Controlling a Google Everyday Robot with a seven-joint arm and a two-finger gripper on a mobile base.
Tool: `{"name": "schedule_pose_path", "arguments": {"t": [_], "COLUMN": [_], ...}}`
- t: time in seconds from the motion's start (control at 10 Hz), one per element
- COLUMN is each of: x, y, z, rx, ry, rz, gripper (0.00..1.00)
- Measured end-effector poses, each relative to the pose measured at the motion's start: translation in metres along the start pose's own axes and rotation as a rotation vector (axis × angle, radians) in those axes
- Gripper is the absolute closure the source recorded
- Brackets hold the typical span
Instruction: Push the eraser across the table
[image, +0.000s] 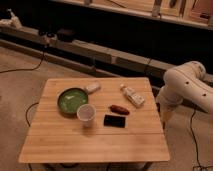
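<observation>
The eraser (114, 120) is a flat black rectangular block lying near the middle of the light wooden table (95, 142), just right of a white cup (86, 113). A small reddish-brown oblong thing (119, 109) lies just behind the eraser. My white arm (186, 87) is off the table's right side. My gripper (165, 117) hangs at the arm's lower end beside the table's right edge, well to the right of the eraser and apart from it.
A green bowl (71, 100) stands left of the cup. A pale wrapped item (92, 87) lies behind the bowl. A white bottle (133, 96) lies on its side at the back right. Cables run over the floor on the left (25, 67).
</observation>
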Motion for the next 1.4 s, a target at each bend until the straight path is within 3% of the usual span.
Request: {"name": "schedule_pose_path", "arguments": {"t": [0.3, 0.5, 0.9, 1.1, 1.4], "x": [0.000, -0.007, -0.057, -0.071, -0.074], "y": [-0.001, -0.005, -0.010, -0.012, -0.012], "z": [0.000, 0.002, 0.023, 0.028, 0.027], "rx": [0.003, 0.023, 0.112, 0.151, 0.156], "ry": [-0.002, -0.029, -0.201, -0.253, -0.260], "rz": [-0.001, -0.034, -0.287, -0.354, -0.371], "gripper": [0.40, 0.59, 0.97, 1.00, 1.00]}}
